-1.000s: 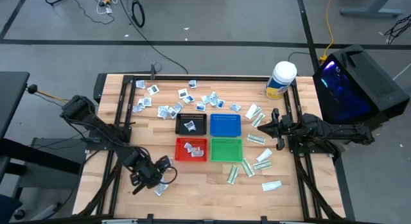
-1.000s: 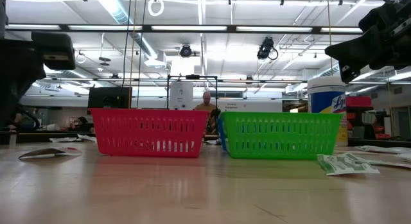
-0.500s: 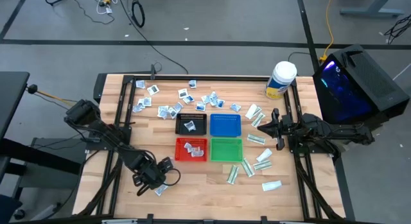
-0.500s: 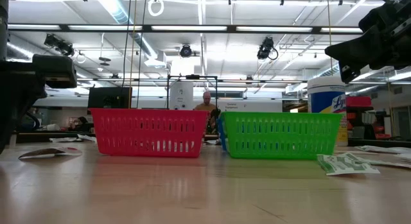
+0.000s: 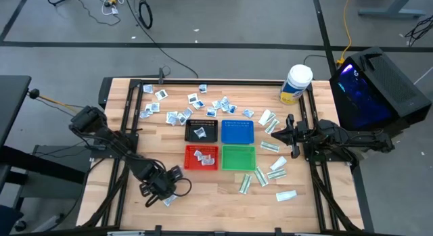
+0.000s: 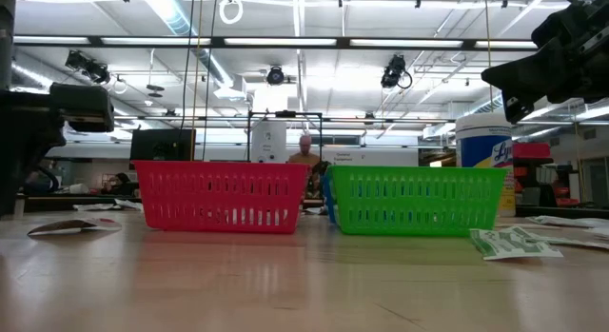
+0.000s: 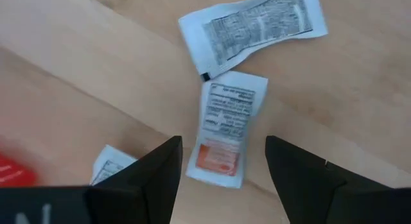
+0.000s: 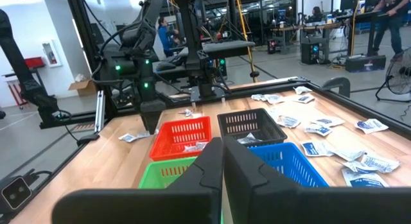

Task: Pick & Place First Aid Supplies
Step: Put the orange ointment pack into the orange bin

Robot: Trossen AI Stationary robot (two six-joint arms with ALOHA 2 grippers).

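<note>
A small white packet (image 7: 223, 138) with an orange patch is lying flat on the bare wood near the table's front left corner, sitting between the left gripper (image 7: 221, 169) fingers (image 7: 157, 179), whose jaws are standing apart on either side of it without visibly touching it. A second packet (image 7: 252, 26) is touching its far end, and a third (image 7: 109, 167) is lying just beside one finger. From above, the left gripper (image 5: 164, 186) is hanging over this little cluster, with open wood around it towards the front edge.

Many more packets (image 5: 203, 104) are lying scattered along the back of the table, and longer white-and-green ones (image 5: 260, 175) are lying to the right of the trays. The black tray (image 5: 201, 130) and red tray (image 5: 201, 157) are each holding packets. The blue tray (image 5: 237, 131) and green tray (image 5: 238, 157) are sitting beside them at the centre. The right gripper (image 5: 279, 130) is waiting at the right edge, jaws pressed together.
</note>
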